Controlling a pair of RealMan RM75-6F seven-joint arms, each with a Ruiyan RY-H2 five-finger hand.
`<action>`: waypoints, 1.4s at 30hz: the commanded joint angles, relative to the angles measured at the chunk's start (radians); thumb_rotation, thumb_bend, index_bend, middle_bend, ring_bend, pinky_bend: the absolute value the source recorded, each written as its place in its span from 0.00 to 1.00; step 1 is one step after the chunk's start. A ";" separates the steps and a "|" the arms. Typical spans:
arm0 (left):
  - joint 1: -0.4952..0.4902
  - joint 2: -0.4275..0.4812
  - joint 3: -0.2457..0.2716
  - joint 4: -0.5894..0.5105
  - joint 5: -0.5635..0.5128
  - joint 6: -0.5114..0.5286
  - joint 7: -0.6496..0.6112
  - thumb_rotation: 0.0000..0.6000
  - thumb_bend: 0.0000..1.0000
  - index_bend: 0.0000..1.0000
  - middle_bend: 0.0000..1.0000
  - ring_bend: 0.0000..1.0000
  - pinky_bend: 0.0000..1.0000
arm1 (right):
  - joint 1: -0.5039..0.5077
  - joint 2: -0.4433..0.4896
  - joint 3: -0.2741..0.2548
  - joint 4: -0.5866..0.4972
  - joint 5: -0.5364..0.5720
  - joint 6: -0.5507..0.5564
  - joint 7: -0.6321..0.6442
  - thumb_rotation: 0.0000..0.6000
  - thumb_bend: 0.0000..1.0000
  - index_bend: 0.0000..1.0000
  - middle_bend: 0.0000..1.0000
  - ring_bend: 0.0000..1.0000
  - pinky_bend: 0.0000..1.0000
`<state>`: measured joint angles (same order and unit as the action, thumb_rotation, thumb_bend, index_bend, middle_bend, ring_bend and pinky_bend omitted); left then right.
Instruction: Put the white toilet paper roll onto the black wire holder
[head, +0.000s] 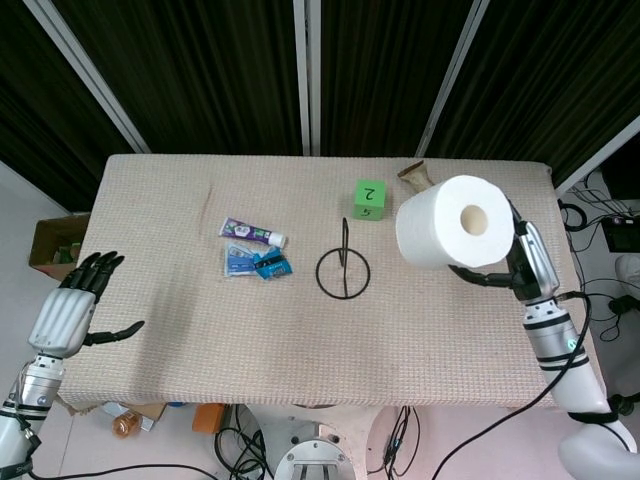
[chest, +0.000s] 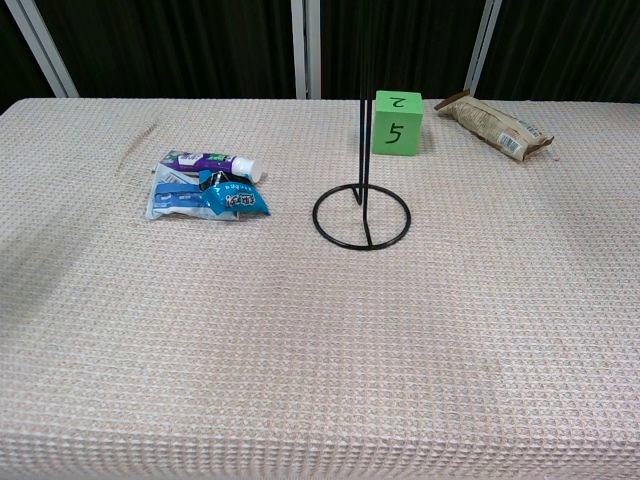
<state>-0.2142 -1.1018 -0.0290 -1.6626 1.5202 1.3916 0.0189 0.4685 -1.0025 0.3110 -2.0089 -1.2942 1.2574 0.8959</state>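
My right hand (head: 518, 264) holds the white toilet paper roll (head: 454, 222) high above the table, right of the black wire holder, with its hollow core facing up towards the head camera. The black wire holder (head: 343, 270) stands mid-table, a round base ring with an upright rod (chest: 362, 100); its ring (chest: 361, 218) shows in the chest view too. The roll and the right hand are out of the chest view. My left hand (head: 72, 308) hovers open at the table's left front edge, fingers spread, holding nothing.
A green cube (head: 370, 199) marked 2 and 5 sits behind the holder. A snack wrapper (chest: 495, 127) lies at the back right, partly hidden by the roll in the head view. A toothpaste tube (head: 252, 233) and blue packet (head: 257, 263) lie left of the holder.
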 joint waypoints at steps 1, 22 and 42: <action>0.004 0.002 0.000 0.002 0.000 0.005 -0.005 0.40 0.12 0.07 0.06 0.04 0.21 | 0.133 0.019 0.110 -0.113 0.242 -0.123 -0.198 1.00 0.16 0.47 0.45 0.31 0.30; 0.002 0.004 0.002 0.056 0.005 -0.010 -0.093 0.40 0.12 0.07 0.06 0.04 0.21 | 0.409 -0.148 0.182 -0.089 0.760 -0.171 -0.624 1.00 0.18 0.47 0.43 0.30 0.28; 0.007 0.007 0.003 0.061 0.008 -0.006 -0.105 0.39 0.12 0.07 0.06 0.04 0.21 | 0.420 -0.236 0.178 -0.023 0.823 -0.189 -0.701 1.00 0.18 0.45 0.41 0.29 0.28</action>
<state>-0.2072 -1.0945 -0.0256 -1.6019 1.5278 1.3851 -0.0865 0.8896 -1.2376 0.4897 -2.0332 -0.4715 1.0693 0.1957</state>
